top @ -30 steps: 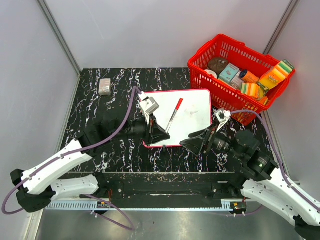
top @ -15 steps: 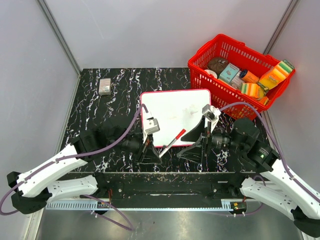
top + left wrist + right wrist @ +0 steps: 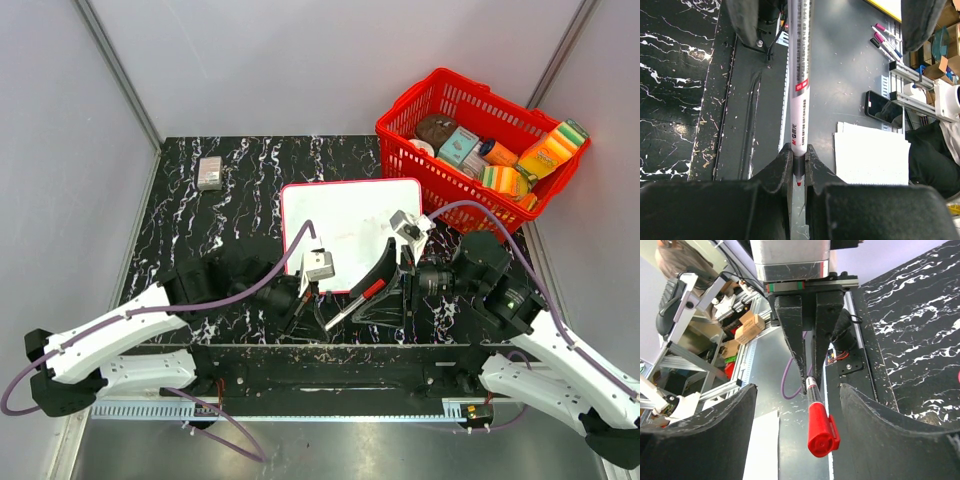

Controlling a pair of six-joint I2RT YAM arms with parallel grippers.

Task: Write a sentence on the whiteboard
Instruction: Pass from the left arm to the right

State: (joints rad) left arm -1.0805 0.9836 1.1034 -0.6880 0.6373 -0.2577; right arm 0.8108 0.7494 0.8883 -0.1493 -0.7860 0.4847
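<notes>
While left hand pinches the marker, right hand straddles its cap.

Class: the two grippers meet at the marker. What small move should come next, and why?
Probably close the right gripper on the red cap: its jaws stand open around it, while the left gripper clamps the marker by its other end, ready for handing over.

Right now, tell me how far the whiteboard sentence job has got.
Done: the left tool is shut on the nib end of the white marker pen. In hand: the right tool, open, brackets its red cap, which is on the tail. Left: handing over and all writing; the red-rimmed white whiteboard shows no sentence.
</notes>
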